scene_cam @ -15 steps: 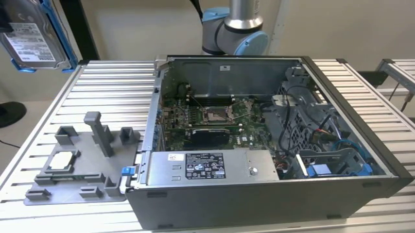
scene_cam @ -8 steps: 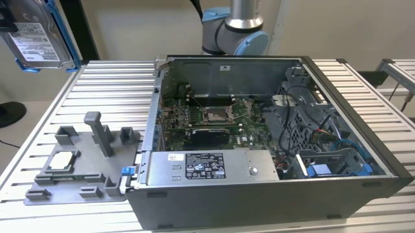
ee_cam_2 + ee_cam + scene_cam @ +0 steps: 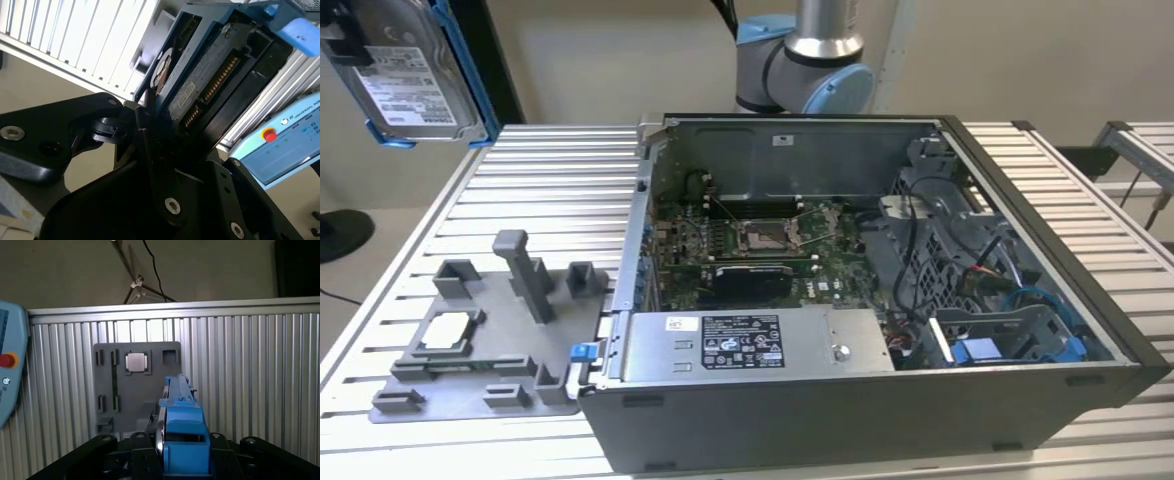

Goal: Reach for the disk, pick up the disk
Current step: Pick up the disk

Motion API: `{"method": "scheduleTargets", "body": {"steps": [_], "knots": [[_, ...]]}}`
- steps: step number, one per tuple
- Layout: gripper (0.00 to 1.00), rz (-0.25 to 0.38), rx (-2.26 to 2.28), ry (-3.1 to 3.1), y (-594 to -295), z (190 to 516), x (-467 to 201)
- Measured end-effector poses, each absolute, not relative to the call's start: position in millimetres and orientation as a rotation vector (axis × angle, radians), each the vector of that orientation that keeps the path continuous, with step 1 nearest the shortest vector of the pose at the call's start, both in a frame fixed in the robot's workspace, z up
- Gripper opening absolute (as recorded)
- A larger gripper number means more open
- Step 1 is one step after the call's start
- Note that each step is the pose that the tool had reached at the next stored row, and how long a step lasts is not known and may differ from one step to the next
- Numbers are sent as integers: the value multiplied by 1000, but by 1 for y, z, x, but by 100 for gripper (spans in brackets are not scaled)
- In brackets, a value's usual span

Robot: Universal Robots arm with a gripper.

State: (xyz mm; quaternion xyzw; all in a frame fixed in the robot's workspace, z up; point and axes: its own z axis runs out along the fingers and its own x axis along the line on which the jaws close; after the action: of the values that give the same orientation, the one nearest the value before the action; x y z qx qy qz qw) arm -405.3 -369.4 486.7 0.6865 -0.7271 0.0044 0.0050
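at the exterior view's far left, high above the slatted table [image 3: 547,180], the disk [image 3: 411,75] hangs in its blue bracket, label showing. below it the grey fixture plate [image 3: 467,388] carries a small white-topped square part [image 3: 450,330]. to the right stands the open computer case [image 3: 854,425], with the arm [image 3: 807,60] behind it. in the second wrist view the gripper [image 3: 150,125] is clamped on the disk's edge.

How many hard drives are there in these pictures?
1. The disk is held in the gripper, up in the air at the exterior view's left. Another could be hidden inside the open computer case.
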Motion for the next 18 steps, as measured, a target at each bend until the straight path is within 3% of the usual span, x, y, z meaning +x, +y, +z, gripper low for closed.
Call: {"method": "scheduleTargets", "body": {"steps": [18], "knots": [[0,13,2149,-2276,-369,488,-370]]}}
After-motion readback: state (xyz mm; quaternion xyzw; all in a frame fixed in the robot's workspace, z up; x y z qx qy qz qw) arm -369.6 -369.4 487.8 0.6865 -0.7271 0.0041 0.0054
